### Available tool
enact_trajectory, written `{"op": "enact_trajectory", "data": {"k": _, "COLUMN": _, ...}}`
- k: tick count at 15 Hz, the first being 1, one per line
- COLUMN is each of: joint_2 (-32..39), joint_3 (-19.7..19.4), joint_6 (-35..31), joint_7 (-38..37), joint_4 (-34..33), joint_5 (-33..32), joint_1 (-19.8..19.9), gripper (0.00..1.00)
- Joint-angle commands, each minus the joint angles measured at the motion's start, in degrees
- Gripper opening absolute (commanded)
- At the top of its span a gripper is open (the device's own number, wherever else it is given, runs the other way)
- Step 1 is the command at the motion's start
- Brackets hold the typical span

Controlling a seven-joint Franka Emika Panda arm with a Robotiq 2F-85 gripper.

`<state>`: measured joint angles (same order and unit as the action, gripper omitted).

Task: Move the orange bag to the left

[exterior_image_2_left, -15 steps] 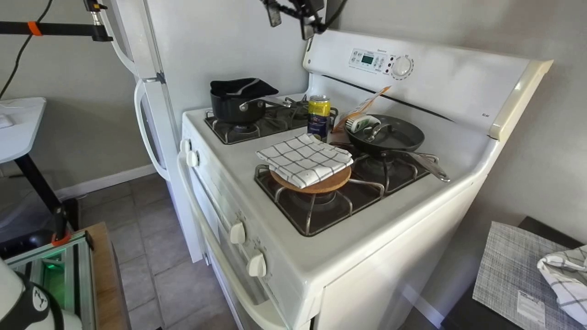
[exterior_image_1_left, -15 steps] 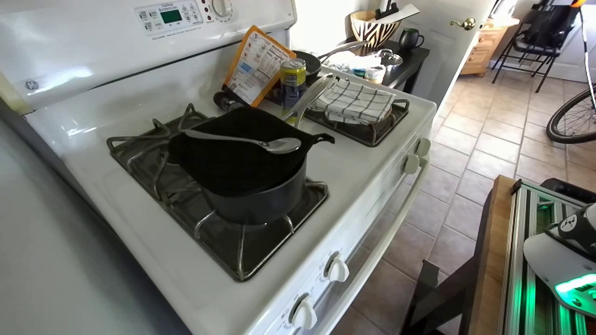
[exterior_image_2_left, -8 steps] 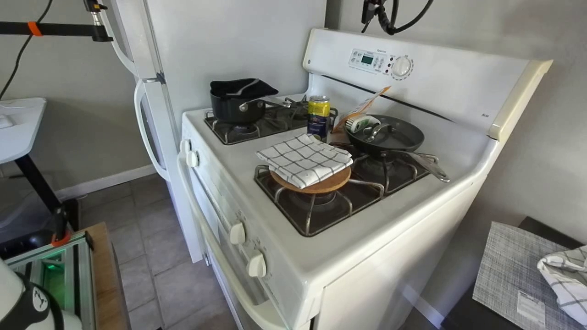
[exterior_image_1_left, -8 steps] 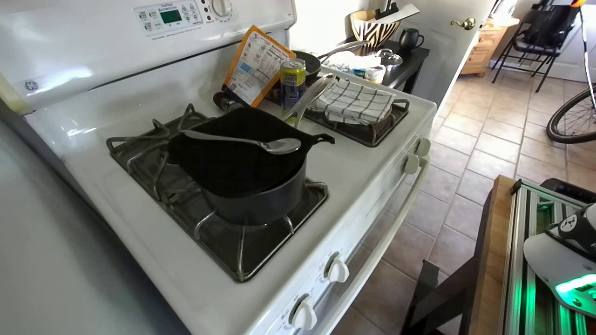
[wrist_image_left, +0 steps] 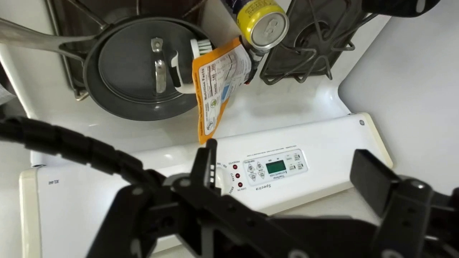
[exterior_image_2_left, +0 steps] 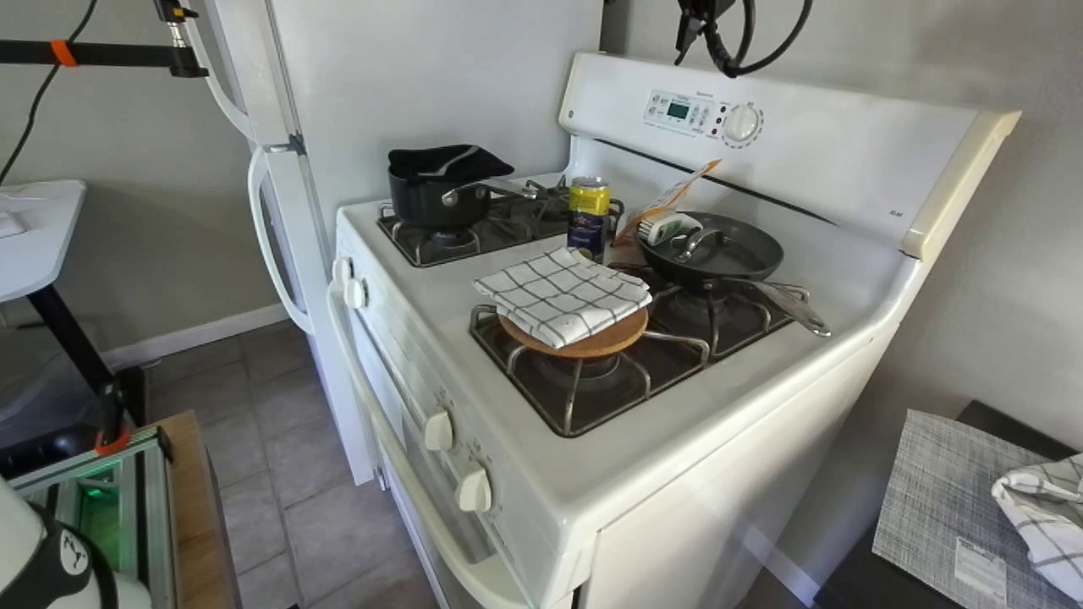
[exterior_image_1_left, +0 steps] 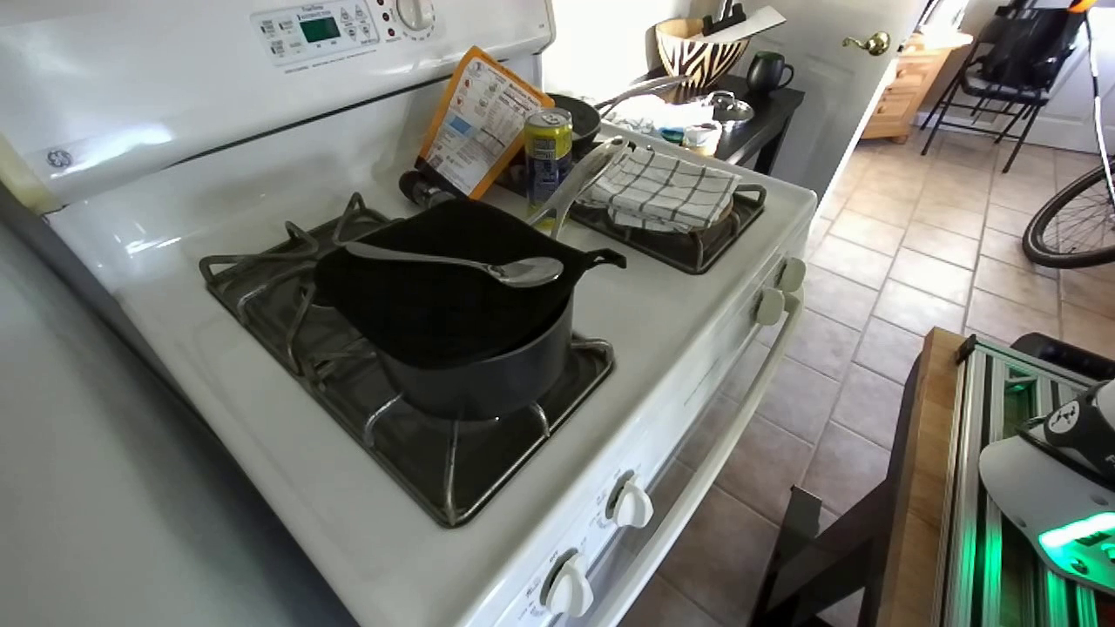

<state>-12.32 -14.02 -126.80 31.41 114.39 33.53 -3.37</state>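
The orange bag (exterior_image_1_left: 483, 122) leans at the back of the stove beside a yellow and blue can (exterior_image_1_left: 549, 157), its white text panel facing out. In an exterior view only its thin orange edge (exterior_image_2_left: 677, 196) shows, behind the can and the pan. In the wrist view the bag (wrist_image_left: 220, 84) stands between the pan and the can, its orange top end near the tip of one finger. My gripper (wrist_image_left: 287, 148) is wide open and empty, above the stove's control panel. In an exterior view only a black part of the hand (exterior_image_2_left: 698, 21) and a cable loop show at the top edge.
A black pan with a lid and a brush (exterior_image_2_left: 711, 245) is beside the bag. A black pot (exterior_image_1_left: 475, 374) with a black cloth and a spoon (exterior_image_1_left: 527, 273) stands on a burner. A folded checkered cloth (exterior_image_2_left: 563, 296) lies on a cork trivet. The backguard (exterior_image_2_left: 812, 144) rises behind.
In an exterior view the hand has moved to the right along the top edge, and the fingers that showed there are out of that view. The bag has not moved.
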Motion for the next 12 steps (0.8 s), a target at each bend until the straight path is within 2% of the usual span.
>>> {"op": "enact_trajectory", "data": {"k": 1, "joint_2": 11.7, "joint_3": -0.8, "joint_6": 1.8, "joint_7": 14.7, "joint_4": -8.0, "joint_5": 7.4, "joint_1": 0.7, "gripper": 1.0}}
{"op": "enact_trajectory", "data": {"k": 4, "joint_2": 21.9, "joint_3": 1.7, "joint_6": 7.3, "joint_7": 19.7, "joint_4": -16.8, "joint_5": 10.8, "joint_1": 4.5, "gripper": 1.0}}
{"op": "enact_trajectory", "data": {"k": 5, "joint_2": 25.3, "joint_3": -0.2, "joint_6": 8.6, "joint_7": 18.9, "joint_4": -20.1, "joint_5": 9.3, "joint_1": 2.6, "gripper": 1.0}}
{"op": "enact_trajectory", "data": {"k": 6, "joint_2": 28.4, "joint_3": 3.8, "joint_6": 9.3, "joint_7": 17.9, "joint_4": -23.4, "joint_5": 8.4, "joint_1": 6.5, "gripper": 1.0}}
{"op": "enact_trajectory", "data": {"k": 9, "joint_2": 36.8, "joint_3": 8.0, "joint_6": 8.4, "joint_7": 14.9, "joint_4": -32.1, "joint_5": 9.2, "joint_1": 9.2, "gripper": 1.0}}
{"op": "enact_trajectory", "data": {"k": 12, "joint_2": 41.5, "joint_3": 12.2, "joint_6": 7.2, "joint_7": 13.4, "joint_4": -36.9, "joint_5": 10.4, "joint_1": 11.8, "gripper": 1.0}}
